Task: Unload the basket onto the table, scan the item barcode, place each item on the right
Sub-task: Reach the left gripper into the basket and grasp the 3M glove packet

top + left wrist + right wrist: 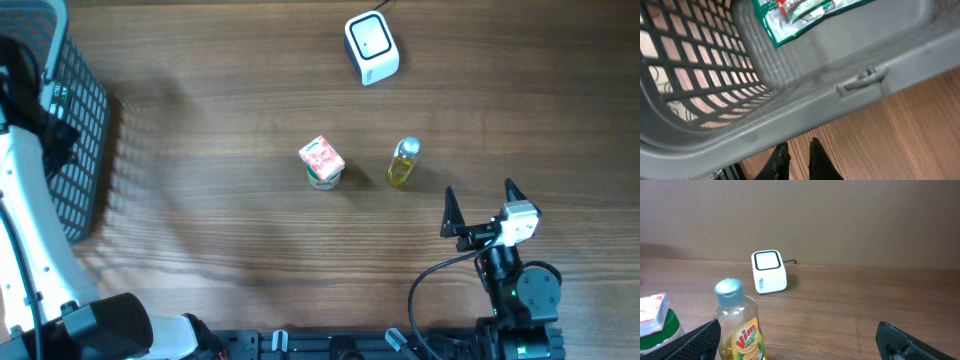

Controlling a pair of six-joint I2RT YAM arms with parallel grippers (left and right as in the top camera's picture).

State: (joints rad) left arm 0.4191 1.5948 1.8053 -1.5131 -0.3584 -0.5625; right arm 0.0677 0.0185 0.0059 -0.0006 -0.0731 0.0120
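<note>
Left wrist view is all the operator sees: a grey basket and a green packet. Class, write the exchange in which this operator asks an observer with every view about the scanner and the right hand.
Operator: Where is the scanner?
Observer: The white scanner stands on the far side of the table, well away from the basket.
Operator: What is the right hand doing?
Observer: The right hand is open and empty, on the near side of an upright yellow bottle.
</note>
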